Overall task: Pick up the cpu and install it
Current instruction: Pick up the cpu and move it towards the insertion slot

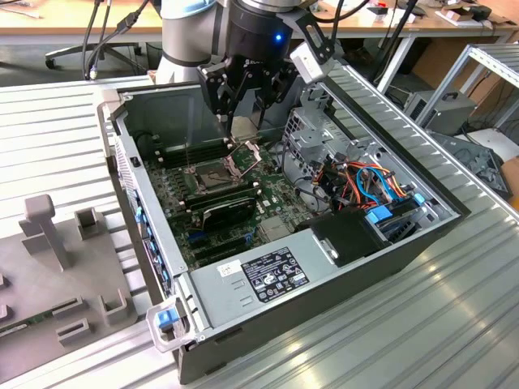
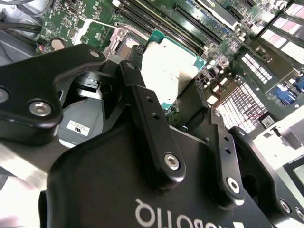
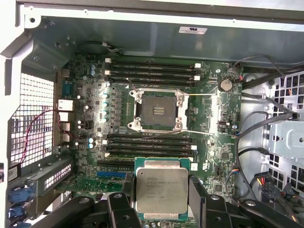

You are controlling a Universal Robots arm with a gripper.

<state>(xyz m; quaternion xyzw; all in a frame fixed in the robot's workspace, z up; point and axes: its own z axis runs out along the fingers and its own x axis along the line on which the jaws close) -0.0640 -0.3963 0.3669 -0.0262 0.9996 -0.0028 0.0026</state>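
So we've got the cpu pinched flat between the two black fingers of the end effector, metal lid facing the first wrist view. The fingers are closed in on opposite edges of the chip, with nothing else in the grip. In the exterior view it hangs in the air above the motherboard, not touching it. The socket is open, its frame flipped up and its bare contact bed showing. It sits apart from the chip, and in the first wrist view a bank of memory sticks lies between them. All of this is inside the open computer case, which lies on its side on the ribbed metal worktop.
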